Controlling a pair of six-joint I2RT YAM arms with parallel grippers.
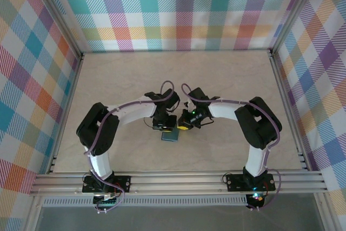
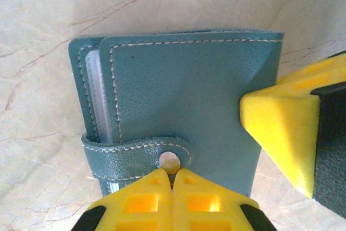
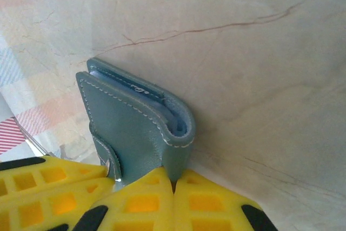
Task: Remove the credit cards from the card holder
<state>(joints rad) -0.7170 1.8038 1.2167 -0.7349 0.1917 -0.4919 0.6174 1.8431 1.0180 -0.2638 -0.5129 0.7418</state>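
The teal-blue card holder is folded shut, its side tab snapped down by a round metal stud. My left gripper is shut, its tips pinching the tab's end just below the stud. My right gripper is shut on the holder's folded spine; one of its yellow fingers shows at the holder's right edge. In the top view the holder sits between both grippers mid-table. The credit cards are hidden inside; a pale sliver shows at the open edge, and I cannot tell what it is.
The beige marble-patterned tabletop spreads all round the holder. Checked cloth walls on aluminium posts close it in on three sides. A metal rail carrying both arm bases runs along the near edge.
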